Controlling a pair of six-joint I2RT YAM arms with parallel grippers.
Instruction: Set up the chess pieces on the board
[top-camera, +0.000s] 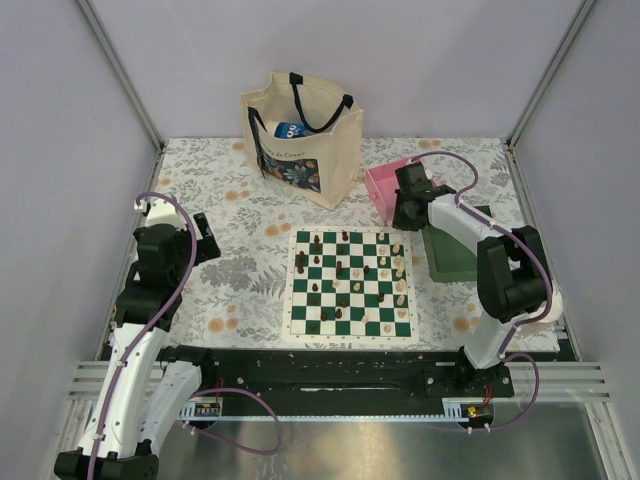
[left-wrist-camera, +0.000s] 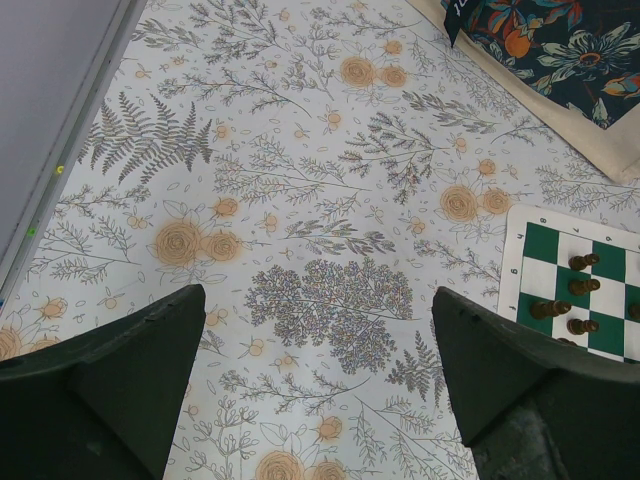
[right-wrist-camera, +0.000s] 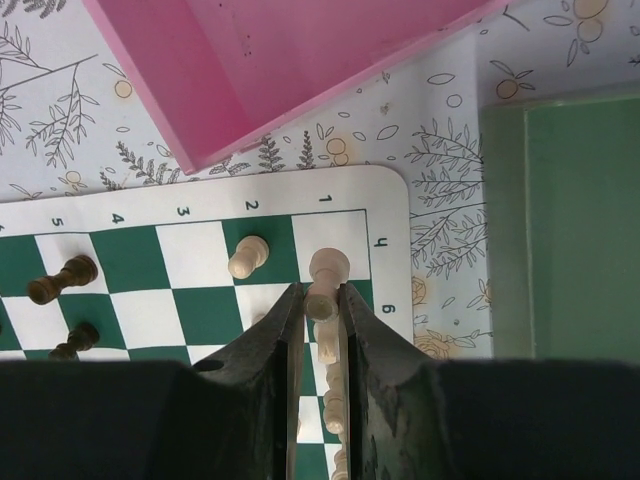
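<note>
Cream piece (right-wrist-camera: 328, 267) being pinched at thin middle by right gripper (right-wrist-camera: 318, 305), claw narrow. Piece being held at corner square of board (right-wrist-camera: 395, 200), maybe touching it. Tiny, light, hard, smooth: slipping and tipping likely, so stem being judged best hold. Left gripper (left-wrist-camera: 320, 300) being held wide, empty.

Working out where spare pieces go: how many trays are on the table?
2. A pink tray beyond the board's far right corner; a green tray right of the board, partly covered by the right arm.

Plain pale grey walls (top-camera: 420, 60) surround a floral-clothed table (top-camera: 225, 275).
</note>
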